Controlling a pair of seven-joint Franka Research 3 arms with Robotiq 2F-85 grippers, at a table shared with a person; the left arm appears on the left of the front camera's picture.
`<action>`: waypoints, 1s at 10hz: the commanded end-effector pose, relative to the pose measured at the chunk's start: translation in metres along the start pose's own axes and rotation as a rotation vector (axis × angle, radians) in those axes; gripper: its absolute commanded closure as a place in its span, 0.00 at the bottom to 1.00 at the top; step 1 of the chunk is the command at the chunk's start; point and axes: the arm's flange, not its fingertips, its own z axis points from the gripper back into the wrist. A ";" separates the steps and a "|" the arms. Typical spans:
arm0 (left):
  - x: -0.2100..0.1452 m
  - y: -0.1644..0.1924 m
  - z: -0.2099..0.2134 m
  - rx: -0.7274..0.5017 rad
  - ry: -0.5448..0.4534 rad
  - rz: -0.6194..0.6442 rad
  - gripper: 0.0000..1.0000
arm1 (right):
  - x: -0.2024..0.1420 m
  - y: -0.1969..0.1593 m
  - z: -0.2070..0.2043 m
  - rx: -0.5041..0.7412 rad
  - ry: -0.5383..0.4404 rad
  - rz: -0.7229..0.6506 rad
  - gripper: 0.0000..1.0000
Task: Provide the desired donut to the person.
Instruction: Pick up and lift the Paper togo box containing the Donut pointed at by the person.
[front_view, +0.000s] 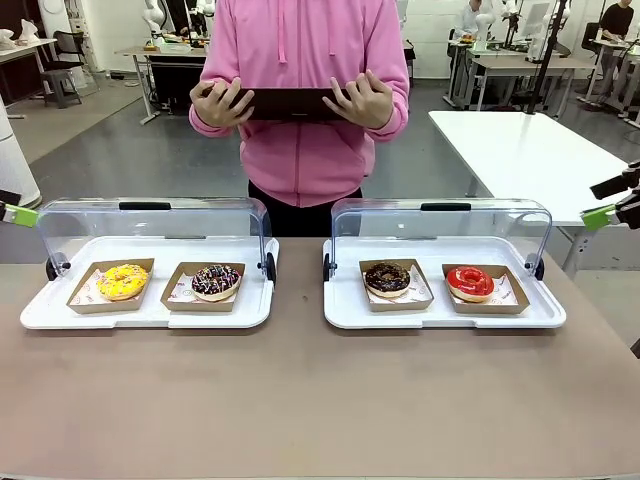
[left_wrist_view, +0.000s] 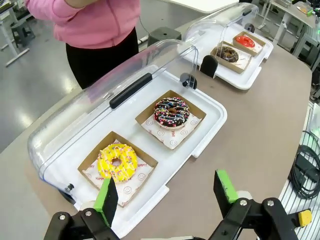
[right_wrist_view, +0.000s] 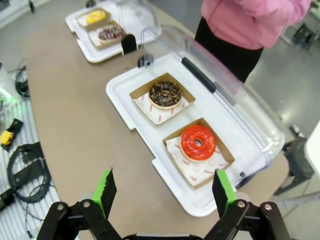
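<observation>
1. Donuts (front_view: 216, 281), four in all, lie in a row across the middle of the front view on the brown table (front_view: 300, 400). Each sits in its own brown card holder (front_view: 85, 300).
2. At the far left edge of the front view a green pad (front_view: 20, 214) pokes in. In the left wrist view the left gripper (left_wrist_view: 166, 192) rises from the bottom of the frame, its fingers spread wide and holding nothing, above the near rim of the tray.
3. The left white tray (front_view: 40, 312) has its clear lid (front_view: 150, 225) raised behind it. The yellow donut (front_view: 123, 281) is on the left of this tray, with the sprinkled chocolate donut (front_view: 216, 281) just beside it on the right.
4. At top centre the person (front_view: 300, 150) stands at the far side of the table, holding a dark tablet (front_view: 285, 103) at chest height in both hands.
5. The right white tray (front_view: 345, 312) also has its lid (front_view: 440, 225) raised. It holds the nut-topped chocolate donut (front_view: 387, 279) on the left and the red donut (front_view: 470, 283) on the right.
6. In the right wrist view the right gripper (right_wrist_view: 163, 191) comes up from the bottom of the frame. Its fingers are wide apart and empty, near the corner of the tray closest to the red donut.
</observation>
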 end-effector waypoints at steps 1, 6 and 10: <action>-0.021 -0.026 0.005 0.013 0.006 -0.030 0.00 | -0.003 0.001 0.003 0.014 -0.045 0.021 0.00; -0.016 -0.025 0.012 0.040 0.020 -0.048 0.00 | -0.004 0.005 0.006 0.006 -0.099 0.048 0.00; -0.015 -0.022 0.016 0.057 0.029 -0.057 0.00 | -0.001 0.008 0.005 -0.002 -0.113 0.065 0.00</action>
